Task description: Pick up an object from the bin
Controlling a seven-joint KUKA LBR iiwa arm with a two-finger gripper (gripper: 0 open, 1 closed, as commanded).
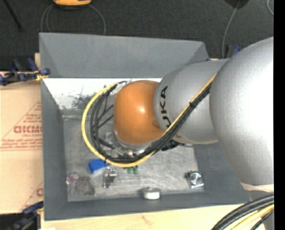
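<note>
A silver KUKA arm [238, 104] reaches from 3 o'clock into a grey metal bin [53, 143], its orange wrist cover [135, 111] ringed by yellow and black cables [87, 128]. Its hand [109, 176] is near the middle of the bin, mostly hidden under the wrist; whether it is open or closed cannot be told. Six loose things lie in the bin: one grey disc [150, 193] at 6 o'clock, one shiny metal fitting [195, 178] at 4 o'clock, one blue block [96, 166] at 8 o'clock, one small silver metal clip just below it, one pale purple piece [74, 178] in the 8 o'clock corner, and one small green bit [131, 169] near the middle. The blue block, the likeliest pick, looks light, stiff and smooth, and is best pinched across its narrow sides.
</note>
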